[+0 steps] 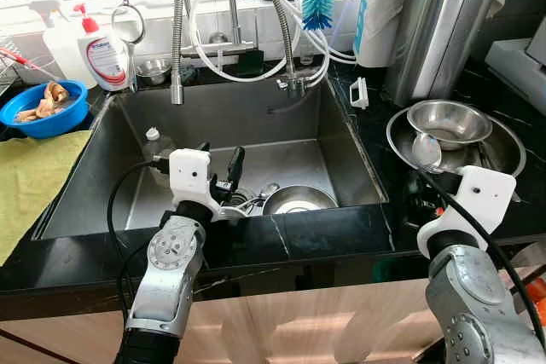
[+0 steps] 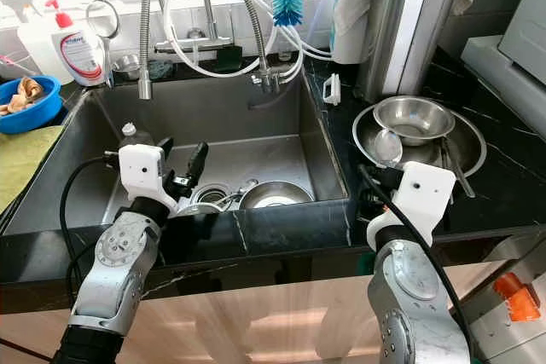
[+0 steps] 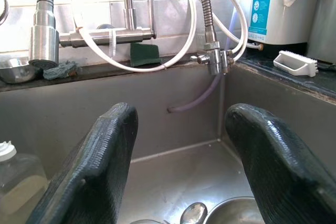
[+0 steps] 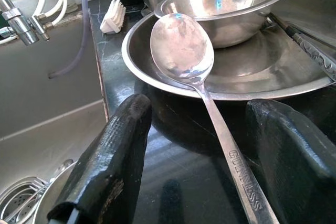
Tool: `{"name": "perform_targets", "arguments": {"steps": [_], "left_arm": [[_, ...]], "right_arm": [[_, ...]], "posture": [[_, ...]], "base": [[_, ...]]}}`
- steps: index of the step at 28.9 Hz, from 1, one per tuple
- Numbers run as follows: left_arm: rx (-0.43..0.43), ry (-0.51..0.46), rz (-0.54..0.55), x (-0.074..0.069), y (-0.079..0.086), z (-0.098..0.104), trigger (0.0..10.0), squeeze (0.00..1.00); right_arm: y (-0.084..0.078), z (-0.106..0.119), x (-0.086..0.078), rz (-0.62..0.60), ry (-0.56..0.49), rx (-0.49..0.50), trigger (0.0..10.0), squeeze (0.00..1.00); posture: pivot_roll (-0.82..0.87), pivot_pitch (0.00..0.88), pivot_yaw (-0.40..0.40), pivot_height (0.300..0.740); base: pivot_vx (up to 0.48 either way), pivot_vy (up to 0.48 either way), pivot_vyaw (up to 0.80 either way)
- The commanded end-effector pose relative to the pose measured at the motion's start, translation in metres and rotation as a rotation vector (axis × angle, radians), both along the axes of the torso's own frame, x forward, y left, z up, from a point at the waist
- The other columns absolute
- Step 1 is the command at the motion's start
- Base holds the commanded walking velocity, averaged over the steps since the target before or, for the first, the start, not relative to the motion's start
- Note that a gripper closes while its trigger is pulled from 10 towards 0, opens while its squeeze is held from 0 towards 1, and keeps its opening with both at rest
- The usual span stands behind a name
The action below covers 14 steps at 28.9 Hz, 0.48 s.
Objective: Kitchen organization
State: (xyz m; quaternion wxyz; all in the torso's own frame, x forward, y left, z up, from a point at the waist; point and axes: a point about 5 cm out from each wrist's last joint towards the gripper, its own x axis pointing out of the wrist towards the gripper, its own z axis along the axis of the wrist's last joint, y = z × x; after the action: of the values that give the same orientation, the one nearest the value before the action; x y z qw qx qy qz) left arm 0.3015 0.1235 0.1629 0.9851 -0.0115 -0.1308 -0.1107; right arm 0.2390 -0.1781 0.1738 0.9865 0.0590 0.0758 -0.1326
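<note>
Your right end effector [image 4: 197,182] hangs low over the black bench [image 1: 341,228], with its two fingers [image 4: 107,166] spread wide and holding nothing. A big spoon [image 4: 202,85] lies right between them. Its handle runs under the gap and its scoop points to 12 o'clock, resting on the rim of the wide steel plate [image 4: 252,77]. A steel bowl [image 4: 231,3] sits in that plate, just past the scoop.

Your left end effector [image 3: 178,166] is over the sink [image 1: 239,125], near its front wall. Its fingers [image 3: 89,177] are also wide apart and hold nothing. Below it, at about 3 o'clock, a round steel bowl [image 1: 299,200] sits on the sink floor. A small bottle [image 1: 155,147] stands at about 10 o'clock from it. A blue bowl [image 1: 44,108] sits far off at 10 o'clock on the bench.
</note>
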Motion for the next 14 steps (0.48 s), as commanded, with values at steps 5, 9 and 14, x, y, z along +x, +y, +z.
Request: {"name": "perform_targets", "arguments": {"steps": [5,9,14], "left_arm": [[-0.003,0.025,0.006,-0.0004,0.0031,-0.0048,10.0,0.00],[-0.002,0.024,0.005,-0.0003,0.0031,-0.0045,10.0,0.00],[-0.002,0.019,0.005,0.0001,0.0029,-0.0035,10.0,0.00]], "right_arm": [[0.0012,0.0045,-0.0005,0.004,-0.012,0.018,10.0,0.00],[0.0002,0.0042,-0.0001,0.001,-0.011,0.022,10.0,0.00],[-0.0015,0.0037,0.0001,-0.011,-0.011,0.035,10.0,0.00]], "posture": [[-0.14,0.000,0.064,0.740],[-0.14,0.000,0.064,0.740],[-0.14,0.000,0.065,0.740]], "base": [[0.000,0.000,0.00],[0.000,0.000,0.00],[0.000,0.000,0.00]]}}
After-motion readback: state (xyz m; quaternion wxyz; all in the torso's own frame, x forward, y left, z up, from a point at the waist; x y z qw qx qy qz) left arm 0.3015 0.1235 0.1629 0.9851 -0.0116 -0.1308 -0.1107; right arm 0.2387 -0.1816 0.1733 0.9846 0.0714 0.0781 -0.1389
